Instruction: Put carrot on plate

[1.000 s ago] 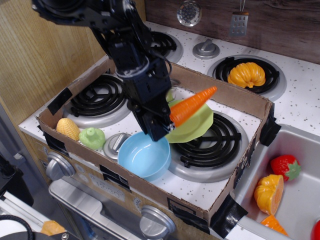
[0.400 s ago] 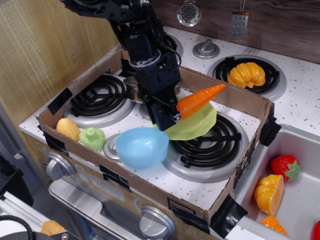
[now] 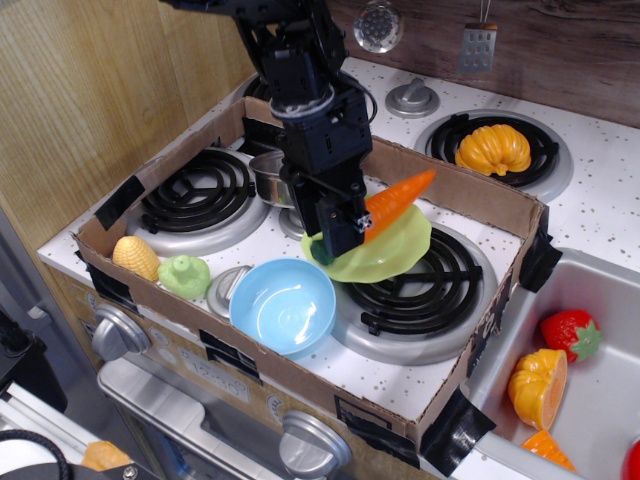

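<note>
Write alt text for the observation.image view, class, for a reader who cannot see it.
A black robot gripper releases an orange toy carrot tilted on a lime-green plate on a toy stove inside a cardboard tray. A light blue bowl sits in front of the plate, and corn lies at the tray's left corner.

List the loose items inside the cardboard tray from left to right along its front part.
Corn cob → green vegetable toy → light blue bowl → lime-green plate, with the gripper releasing the carrot onto it.

Glossy plastic carrot (image 3: pixel 398 196), plate (image 3: pixel 385 250); matt cardboard box (image 3: pixel 470 200).
</note>
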### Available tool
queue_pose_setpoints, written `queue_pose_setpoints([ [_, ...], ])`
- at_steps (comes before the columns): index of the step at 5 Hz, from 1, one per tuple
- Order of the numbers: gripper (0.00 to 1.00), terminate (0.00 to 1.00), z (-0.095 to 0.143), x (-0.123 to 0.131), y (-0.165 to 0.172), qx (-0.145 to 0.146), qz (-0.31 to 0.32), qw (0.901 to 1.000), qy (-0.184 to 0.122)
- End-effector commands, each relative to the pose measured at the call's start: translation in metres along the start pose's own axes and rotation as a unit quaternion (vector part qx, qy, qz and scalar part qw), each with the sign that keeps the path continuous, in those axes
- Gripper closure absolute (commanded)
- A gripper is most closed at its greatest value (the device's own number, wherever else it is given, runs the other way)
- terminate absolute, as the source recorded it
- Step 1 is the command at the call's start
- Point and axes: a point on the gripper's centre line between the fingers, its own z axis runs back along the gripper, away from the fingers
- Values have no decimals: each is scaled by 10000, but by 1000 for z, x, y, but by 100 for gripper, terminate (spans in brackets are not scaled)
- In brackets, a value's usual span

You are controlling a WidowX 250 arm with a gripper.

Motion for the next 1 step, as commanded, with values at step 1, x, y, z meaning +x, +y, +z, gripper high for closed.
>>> queue_pose_setpoints([
  [1,0,100,47,11,-8,519,107,9983,-226],
])
